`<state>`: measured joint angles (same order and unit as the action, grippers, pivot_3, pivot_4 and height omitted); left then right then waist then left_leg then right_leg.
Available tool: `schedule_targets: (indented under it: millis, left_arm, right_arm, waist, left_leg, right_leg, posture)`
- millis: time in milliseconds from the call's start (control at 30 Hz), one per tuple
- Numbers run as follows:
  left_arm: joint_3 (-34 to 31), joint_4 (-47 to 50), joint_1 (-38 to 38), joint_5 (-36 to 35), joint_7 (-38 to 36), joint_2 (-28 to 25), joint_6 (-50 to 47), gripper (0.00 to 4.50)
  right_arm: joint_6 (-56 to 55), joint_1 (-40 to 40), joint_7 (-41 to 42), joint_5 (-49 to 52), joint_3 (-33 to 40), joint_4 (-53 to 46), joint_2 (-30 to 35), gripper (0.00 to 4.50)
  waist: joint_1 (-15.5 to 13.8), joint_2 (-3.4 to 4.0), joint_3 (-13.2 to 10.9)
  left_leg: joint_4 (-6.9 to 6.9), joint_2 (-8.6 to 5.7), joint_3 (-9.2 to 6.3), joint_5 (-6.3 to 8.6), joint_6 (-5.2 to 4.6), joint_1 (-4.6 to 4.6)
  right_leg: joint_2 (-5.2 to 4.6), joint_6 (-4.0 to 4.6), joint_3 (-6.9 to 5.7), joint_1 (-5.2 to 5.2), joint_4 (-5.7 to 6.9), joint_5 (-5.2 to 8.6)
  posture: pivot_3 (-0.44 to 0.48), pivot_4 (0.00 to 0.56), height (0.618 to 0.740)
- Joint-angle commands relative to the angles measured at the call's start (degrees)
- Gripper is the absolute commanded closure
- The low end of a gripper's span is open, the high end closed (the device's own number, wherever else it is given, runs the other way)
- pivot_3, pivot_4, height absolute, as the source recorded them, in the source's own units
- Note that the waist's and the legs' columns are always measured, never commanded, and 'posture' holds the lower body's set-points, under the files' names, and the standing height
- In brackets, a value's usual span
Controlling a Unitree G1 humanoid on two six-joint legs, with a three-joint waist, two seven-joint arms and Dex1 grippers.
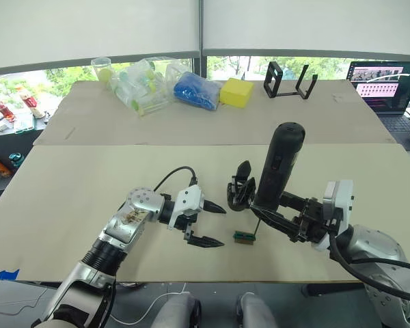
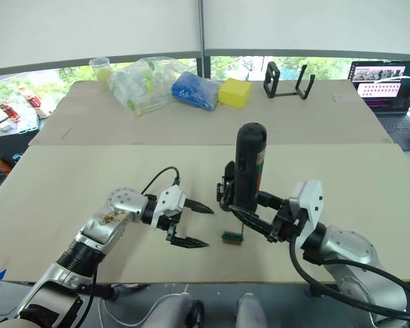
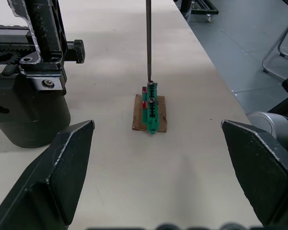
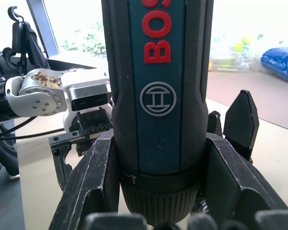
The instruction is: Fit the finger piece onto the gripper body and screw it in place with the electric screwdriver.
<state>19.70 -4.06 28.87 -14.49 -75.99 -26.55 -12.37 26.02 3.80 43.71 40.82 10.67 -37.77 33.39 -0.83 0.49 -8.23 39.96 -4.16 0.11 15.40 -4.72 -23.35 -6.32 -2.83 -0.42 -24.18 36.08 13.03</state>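
Observation:
The electric screwdriver (image 1: 279, 164), a thick black cylinder, stands upright with my right gripper (image 1: 265, 213) shut around its lower end. Its thin bit (image 3: 148, 43) points down and its tip rests on the small green-and-black block (image 3: 150, 111). Just left of the screwdriver stands the gripper body (image 1: 240, 189), one pointed finger sticking up. My left gripper (image 1: 222, 225) is open and holds nothing; it hovers low over the table, facing the green block, with the gripper body (image 3: 29, 91) beside its fingers (image 3: 67, 167). A loose finger piece is out of view.
On the far table are a black wire-frame stand (image 1: 290, 80), a yellow block (image 1: 236, 91), a blue bag (image 1: 196, 90) and a clear bag of plastic items (image 1: 140, 83). A laptop (image 1: 386, 82) sits at the far right. The near table edge (image 1: 191, 280) runs close below both grippers.

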Motion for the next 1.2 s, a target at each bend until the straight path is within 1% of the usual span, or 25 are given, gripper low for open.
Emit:
schedule_targets:
  millis: [33,1200]
  left_arm:
    - [-0.1,1.8,0.9,0.1,0.0,0.1,1.2,0.0]
    - [0.1,2.6,0.5,-0.1,0.2,-0.1,0.9,0.0]
  right_arm:
    - [-0.9,-0.2,0.0,2.1,1.1,-3.4,0.6,2.59]
    - [-0.4,-0.9,-1.4,3.3,0.9,-2.9,1.4,2.59]
  waist:
    - [0.0,0.0,0.0]
    - [0.0,0.0,0.0]
  left_leg:
    - [0.0,0.0,0.0,0.0,0.0,0.0]
    - [0.0,0.0,0.0,0.0,0.0,0.0]
  right_leg:
    - [0.0,0.0,0.0,0.0,0.0,0.0]
    - [0.0,0.0,0.0,0.0,0.0,0.0]
  posture:
    - [0.0,0.15,0.74]
    - [0.0,0.15,0.74]
